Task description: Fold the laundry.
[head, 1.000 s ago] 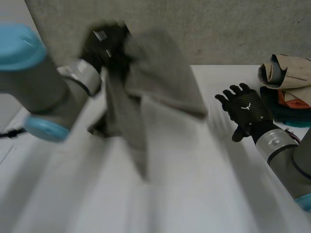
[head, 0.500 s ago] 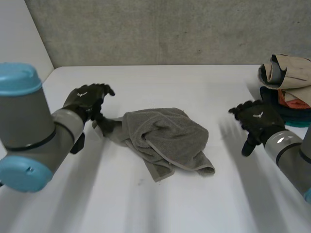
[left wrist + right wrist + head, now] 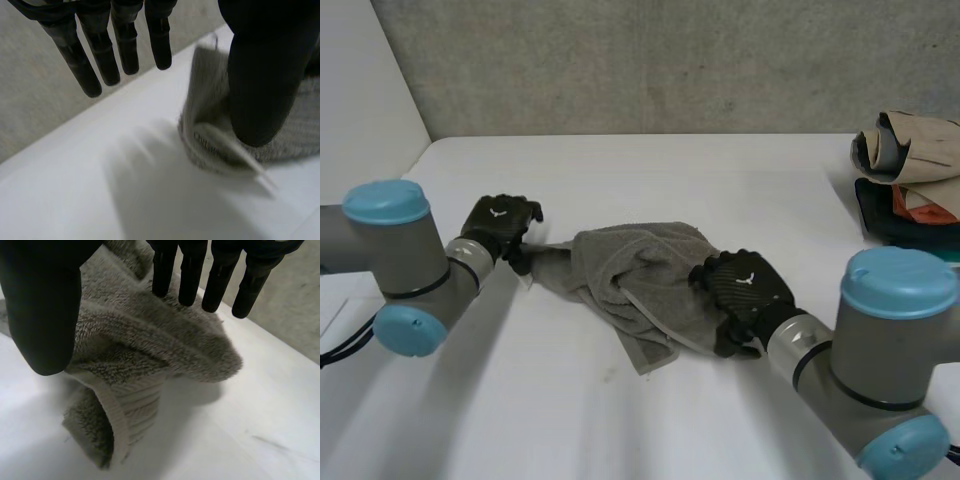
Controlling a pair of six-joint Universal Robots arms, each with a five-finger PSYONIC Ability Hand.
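A: Head view?
B: Grey towel (image 3: 640, 275) crumpled mid-desk (image 3: 620, 420). Left hand (image 3: 500, 222) is at its left corner, right hand (image 3: 745, 290) sits on its right side, over the bunched part. The two hands are well apart. Clothes pile (image 3: 910, 170) at the desk's far right edge, apart from the towel. Grey wall (image 3: 650, 60) behind.
A: Left wrist view, what are the fingers doing?
B: Fingers (image 3: 125, 45) are straight, side by side and off the cloth, above bare desk. The thumb (image 3: 262, 75) is set wide of them, its tip down on the towel (image 3: 207, 110) corner. The hem there is folded over just beside the thumb tip. No pinch, hand is wide.
A: Right wrist view?
B: Fingers (image 3: 190, 275) straight too, tips at the top of the towel (image 3: 150, 350) heap. The thumb (image 3: 45, 305) is wide of them on the near side, with the towel's bulk under the palm between the two. Nothing is clamped, so wide there as well. A ribbed hem (image 3: 117, 415) loops down to the desk below the thumb.
A: Towel flat anywhere?
B: No, it's heaped and creased, resting on the desk.
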